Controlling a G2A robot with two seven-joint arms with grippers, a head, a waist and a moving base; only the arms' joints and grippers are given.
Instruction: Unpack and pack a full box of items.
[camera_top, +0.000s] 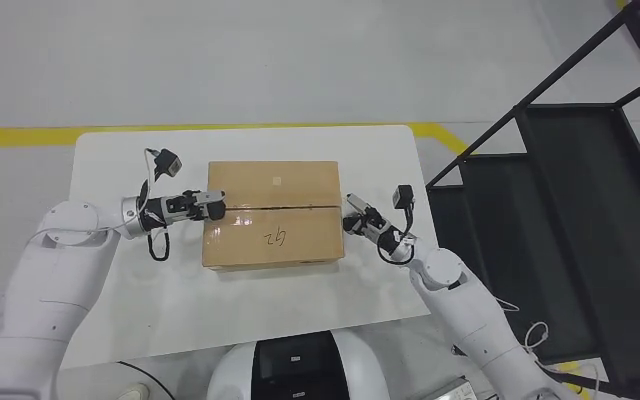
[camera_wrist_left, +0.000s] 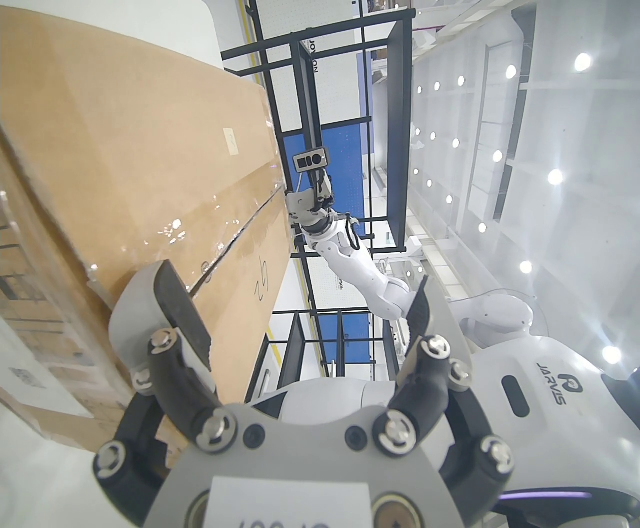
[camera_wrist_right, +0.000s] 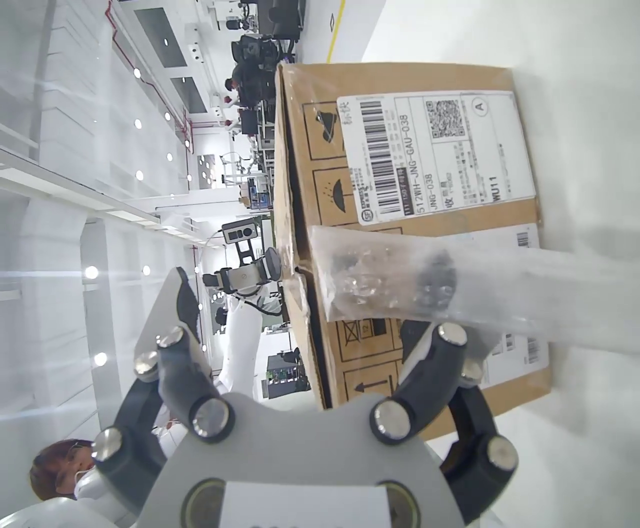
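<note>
The closed cardboard box (camera_top: 272, 215) is sitting in the middle of the white table (camera_top: 120, 300). The left gripper (camera_top: 216, 204) is gaping wide at one end of its taped seam. The right gripper (camera_top: 352, 215) is standing released at the opposite end, clear tape (camera_wrist_right: 425, 285) draping one finger.

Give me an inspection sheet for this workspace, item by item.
surface: white table, carrying one box.
job's things: cardboard box, flaps shut, clear tape along the top seam; shipping label on one end; loose tape strip standing off that end.
clutter: nothing seen.
grippers: left gripper open at one end of the seam, one pad against the box top; right gripper open at the labelled end.
cables: left wrist cable and right wrist cable loop free of the box.
surroundings: black metal shelving rack beside the table; yellow floor line behind it.
</note>
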